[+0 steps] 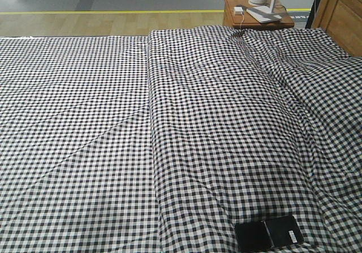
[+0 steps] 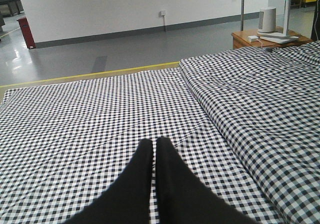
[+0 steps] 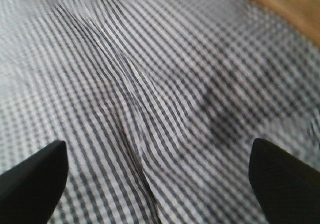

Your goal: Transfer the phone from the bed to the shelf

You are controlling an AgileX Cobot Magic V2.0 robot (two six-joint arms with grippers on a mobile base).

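Both pincers hold nothing, the left gripper (image 2: 153, 143) pressed together and the right gripper (image 3: 157, 156) spread wide above the bed (image 1: 169, 123), so I judge the reach is only starting and must next descend onto the phone (image 1: 268, 234), which lies flat on the bed's near right part.

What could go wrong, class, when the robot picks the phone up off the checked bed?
The phone lies flat on the soft, creased bed, so the open right pincer might pinch fabric with it.
Its glossy face could slip from the grip.
The right wrist view is blurred and shows no phone, so aim may be off.
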